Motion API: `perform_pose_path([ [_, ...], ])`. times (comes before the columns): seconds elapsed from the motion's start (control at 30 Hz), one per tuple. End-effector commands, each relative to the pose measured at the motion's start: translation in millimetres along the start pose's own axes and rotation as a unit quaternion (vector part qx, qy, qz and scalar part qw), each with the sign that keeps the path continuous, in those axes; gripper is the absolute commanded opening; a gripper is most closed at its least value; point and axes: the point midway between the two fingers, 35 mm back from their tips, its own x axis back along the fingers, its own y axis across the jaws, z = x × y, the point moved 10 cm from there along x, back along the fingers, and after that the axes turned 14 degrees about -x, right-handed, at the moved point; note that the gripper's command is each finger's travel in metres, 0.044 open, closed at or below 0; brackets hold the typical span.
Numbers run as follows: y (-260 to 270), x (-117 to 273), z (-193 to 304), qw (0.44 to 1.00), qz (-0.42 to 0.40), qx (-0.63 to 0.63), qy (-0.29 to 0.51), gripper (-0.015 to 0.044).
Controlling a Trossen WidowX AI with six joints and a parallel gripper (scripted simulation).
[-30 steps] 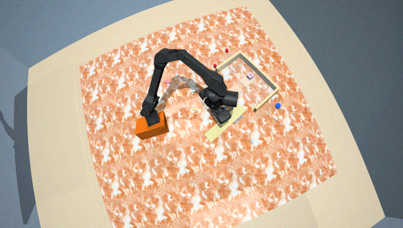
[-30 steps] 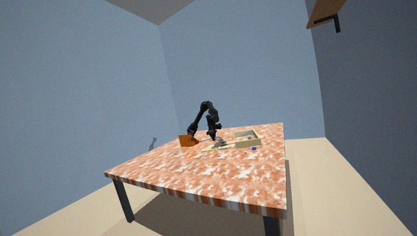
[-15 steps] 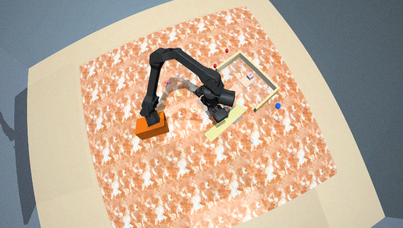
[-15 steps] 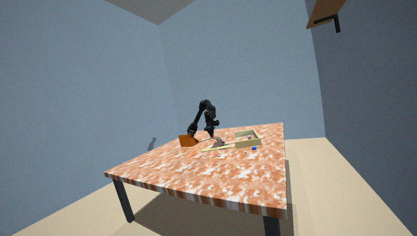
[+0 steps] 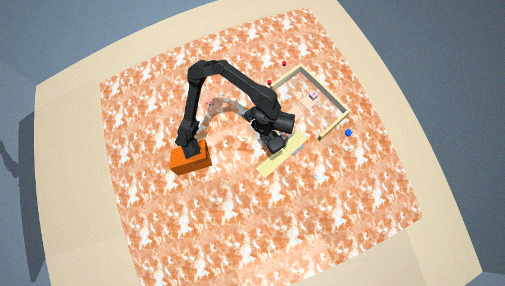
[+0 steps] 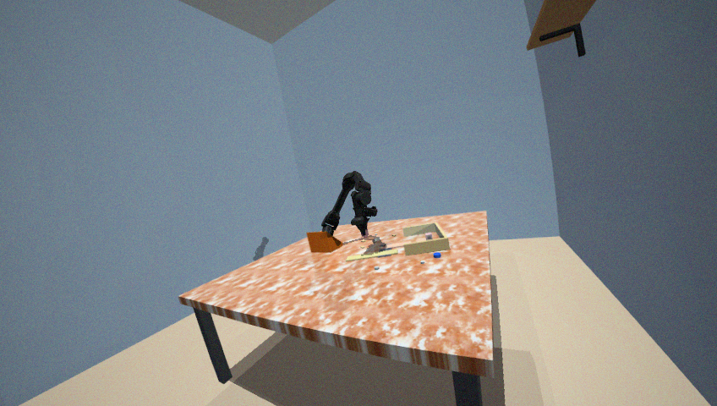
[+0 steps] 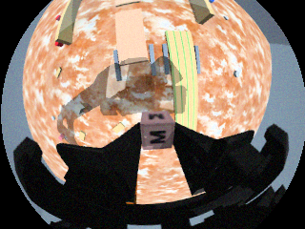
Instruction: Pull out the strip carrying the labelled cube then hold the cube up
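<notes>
The labelled cube (image 7: 157, 134) is pinched in my end effector (image 5: 262, 140) (image 6: 365, 234) (image 7: 155, 125), best held level and still, clear of the striped strip (image 5: 266, 168) (image 6: 358, 258) (image 7: 185, 72) below me.

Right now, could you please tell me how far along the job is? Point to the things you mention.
Nearly finished, it seems. The striped strip (image 5: 264, 170) (image 6: 358, 258) (image 7: 183, 72) lies outside the walled frame (image 5: 325, 89) (image 6: 427, 246) (image 7: 202, 11), so the pull looks done. The M cube (image 7: 157, 135) is in the pincer (image 5: 266, 137) (image 6: 365, 233) (image 7: 155, 125), seemingly above the table. Probably only holding it up remains; another cube (image 5: 313, 95) (image 6: 429, 235) sits inside the frame.
</notes>
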Motion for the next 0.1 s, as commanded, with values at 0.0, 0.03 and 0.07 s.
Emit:
perform_pose_path([
  [0.0, 0.0, 0.2, 0.1, 1.0, 0.002, 0.002, 0.002, 0.0],
  [0.03, 0.0, 0.2, 0.1, 1.0, 0.002, 0.002, 0.002, 0.0],
  [0.07, 0.0, 0.2, 0.1, 1.0, 0.002, 0.002, 0.002, 0.0],
])
